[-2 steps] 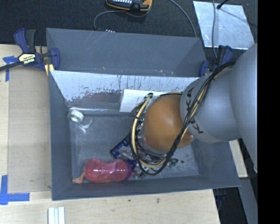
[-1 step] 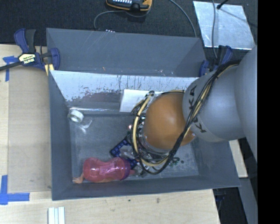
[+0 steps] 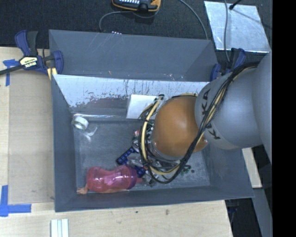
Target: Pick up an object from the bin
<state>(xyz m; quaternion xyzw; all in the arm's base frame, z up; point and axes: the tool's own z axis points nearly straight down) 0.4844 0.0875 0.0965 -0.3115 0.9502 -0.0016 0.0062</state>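
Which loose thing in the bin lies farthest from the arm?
The small pale ring by the left wall; the pink soft thing and blue pieces lie beside the arm.

Pink soft toy [image 3: 111,179] lies on its side at the front left of the bin [image 3: 138,51] floor, long axis along the front wall, darker purple end to the right. Clear ring [image 3: 80,122] lies near the back left corner, well apart from the toy. White sheet [image 3: 138,105] against the back wall, mid-bin, right edge hidden. Past the back rim: yellow-black device [image 3: 137,3], cut by the top edge, grey cable [image 3: 105,19] curving beside it. Pale bench [image 3: 27,139] left of the bin.
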